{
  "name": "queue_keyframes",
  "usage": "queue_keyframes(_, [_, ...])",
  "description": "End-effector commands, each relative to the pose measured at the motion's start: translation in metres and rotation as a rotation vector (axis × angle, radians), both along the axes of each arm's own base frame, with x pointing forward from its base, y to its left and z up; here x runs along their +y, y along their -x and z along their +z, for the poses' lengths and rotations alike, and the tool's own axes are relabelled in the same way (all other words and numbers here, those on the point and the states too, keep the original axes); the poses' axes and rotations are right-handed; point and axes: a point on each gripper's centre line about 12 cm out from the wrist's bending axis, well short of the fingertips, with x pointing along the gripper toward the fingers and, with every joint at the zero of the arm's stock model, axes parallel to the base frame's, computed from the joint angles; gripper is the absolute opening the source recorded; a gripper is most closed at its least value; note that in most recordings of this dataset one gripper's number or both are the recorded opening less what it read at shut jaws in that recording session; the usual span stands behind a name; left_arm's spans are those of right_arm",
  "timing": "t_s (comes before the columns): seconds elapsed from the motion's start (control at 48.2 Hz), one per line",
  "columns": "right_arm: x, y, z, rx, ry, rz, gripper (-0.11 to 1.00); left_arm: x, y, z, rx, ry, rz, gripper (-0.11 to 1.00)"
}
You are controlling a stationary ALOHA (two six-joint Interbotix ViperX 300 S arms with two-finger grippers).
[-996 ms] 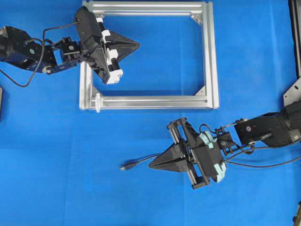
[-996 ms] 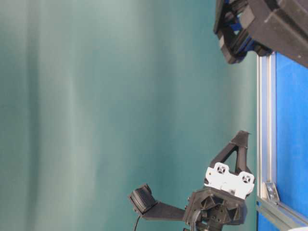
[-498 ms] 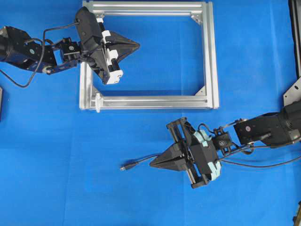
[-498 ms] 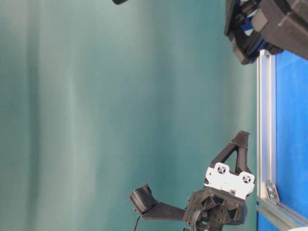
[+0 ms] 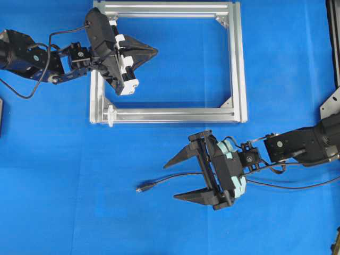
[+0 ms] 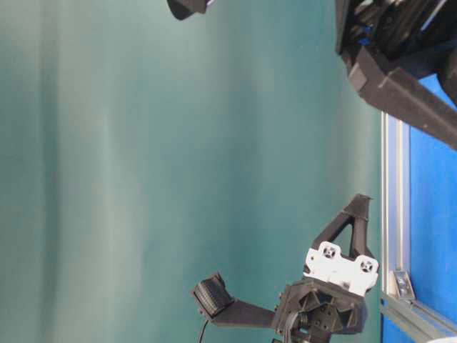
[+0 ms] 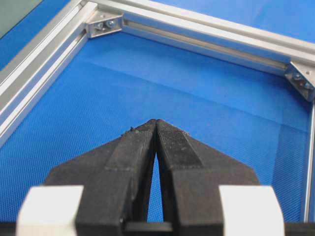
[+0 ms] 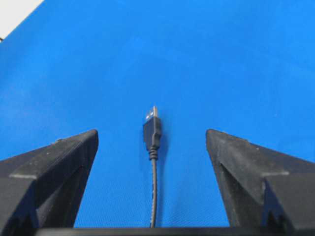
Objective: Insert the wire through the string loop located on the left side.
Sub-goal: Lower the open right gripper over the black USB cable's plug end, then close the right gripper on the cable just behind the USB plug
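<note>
The wire (image 5: 159, 181) is a thin dark cable lying on the blue cloth, with its plug (image 5: 142, 188) pointing left. My right gripper (image 5: 171, 181) is open wide, one finger on each side of the wire and neither touching it. In the right wrist view the plug (image 8: 152, 129) lies centred between the fingers of the gripper (image 8: 151, 135). The string loop (image 5: 110, 115) is a small white shape at the bottom-left corner of the aluminium frame (image 5: 237, 64). My left gripper (image 5: 155, 51) is shut and empty, hovering inside the frame's upper left; its closed tips (image 7: 156, 122) show above the cloth.
The silver frame's rails and corner brackets (image 7: 103, 23) surround the left gripper. The wire's tail (image 5: 297, 186) trails right under the right arm. A black bar (image 5: 333, 37) and a grey bracket (image 5: 330, 106) sit at the right edge, and a dark object (image 5: 1, 114) at the left edge.
The right gripper has gone from shut above the wire to wide open, and the wire now lies free between its fingers. The left arm has not moved.
</note>
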Motion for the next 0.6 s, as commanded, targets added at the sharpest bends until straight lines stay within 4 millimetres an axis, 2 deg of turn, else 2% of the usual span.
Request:
queue_keyframes(0.0, [-0.001,-0.008,0.013,-0.043,-0.017,-0.013,0.87,0.001,-0.003,0.017,-0.050,-0.015,0.000,0.00])
queue_keyframes(0.581, [-0.003,-0.027,-0.055,0.050,-0.063,-0.101,0.87,0.001,-0.002,0.015,-0.042,-0.011,0.000,0.00])
